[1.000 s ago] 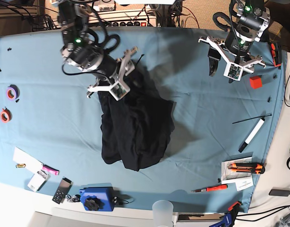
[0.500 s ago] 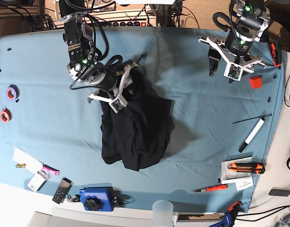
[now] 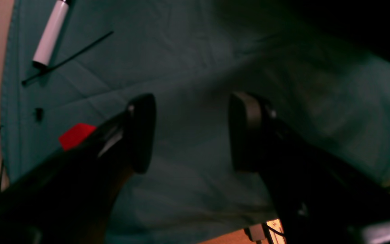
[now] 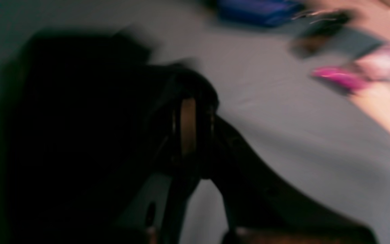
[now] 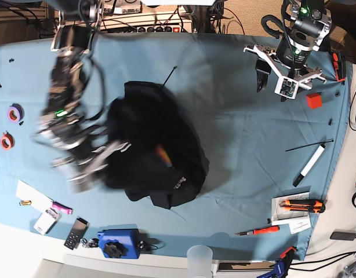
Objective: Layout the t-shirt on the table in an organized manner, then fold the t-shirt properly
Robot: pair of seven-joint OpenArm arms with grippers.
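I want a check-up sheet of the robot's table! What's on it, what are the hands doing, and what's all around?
Surface: table under wrinkled teal cloth.
Job's things: black t-shirt bunched in a heap, a bit of coloured print showing; not laid flat.
Clutter: red block, white marker, orange knife, tape rolls, blue box, clear cup.
End effectors: left end effector open, above bare cloth, holding nothing. Right end effector shut at the shirt's edge; blurred, grip unclear.
Cables: tangle beyond the far edge; black zip tie.
Surroundings: power strip, floor at right.
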